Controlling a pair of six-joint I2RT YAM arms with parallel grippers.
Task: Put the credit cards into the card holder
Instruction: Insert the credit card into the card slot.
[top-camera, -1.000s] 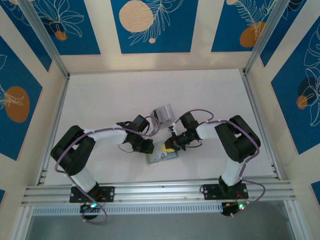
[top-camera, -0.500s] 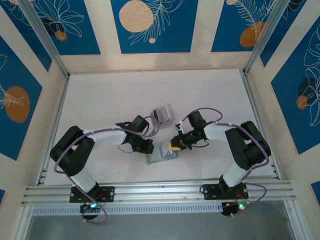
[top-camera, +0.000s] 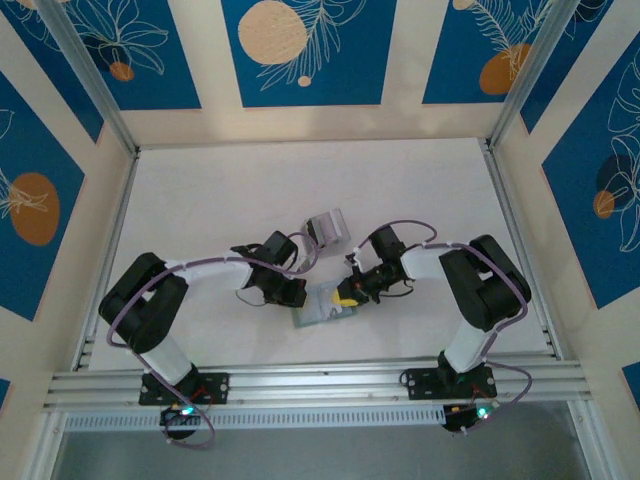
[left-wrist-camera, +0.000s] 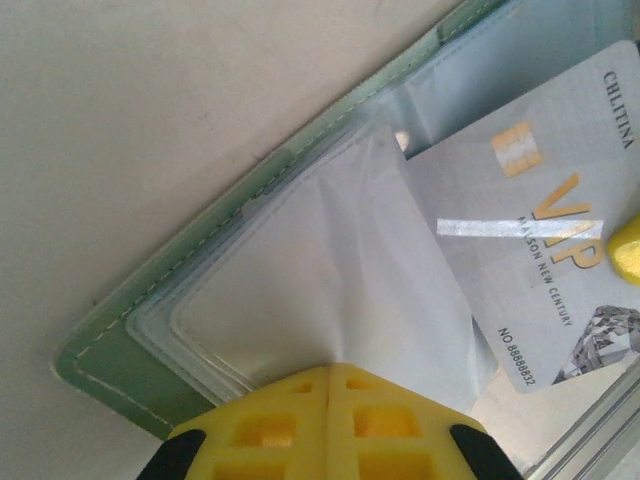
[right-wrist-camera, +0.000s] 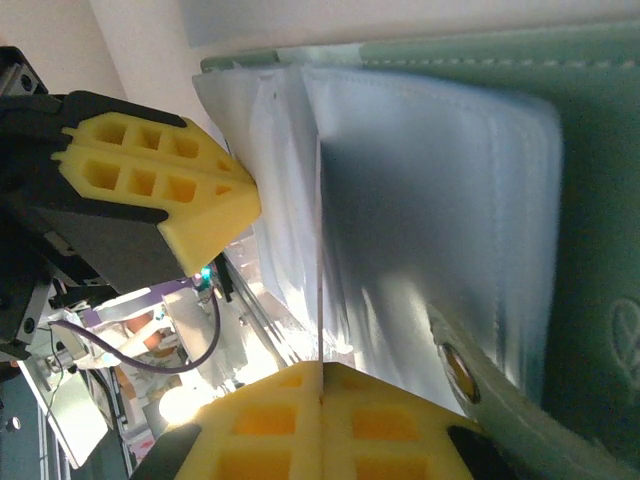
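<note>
The card holder (top-camera: 322, 308) lies open and flat on the desk (top-camera: 230, 190), toward the near side, between my two hands. On the left wrist cam I see its green stitched rim with layered clear sleeves (left-wrist-camera: 300, 290) inside. One grey VIP card (left-wrist-camera: 530, 270) lies partly over the sleeves, and as far as I can judge it isn't seated. My left hand (left-wrist-camera: 330, 405) has its fingers closed together, pinching the edge of a clear sleeve and lifting it. My right hand (right-wrist-camera: 320, 400) is closed too, on a thin sheet (right-wrist-camera: 320, 250) seen edge-on; I can't tell if that's a card or another sleeve leaf. The snap tab (right-wrist-camera: 470, 372) sits just beside the right fingers. A pale stack (top-camera: 328, 228) sits further back, apart from the holder. My read: we're mid-insertion, with the left holding a pocket open and the right feeding or steadying. The next move needs the card edge square to the pocket mouth, then a shallow slide in along the sleeve, with the left holding the sleeve taut without dragging the holder. Risks: the holder skids, or the card rides over the sleeve instead of into it.
</note>
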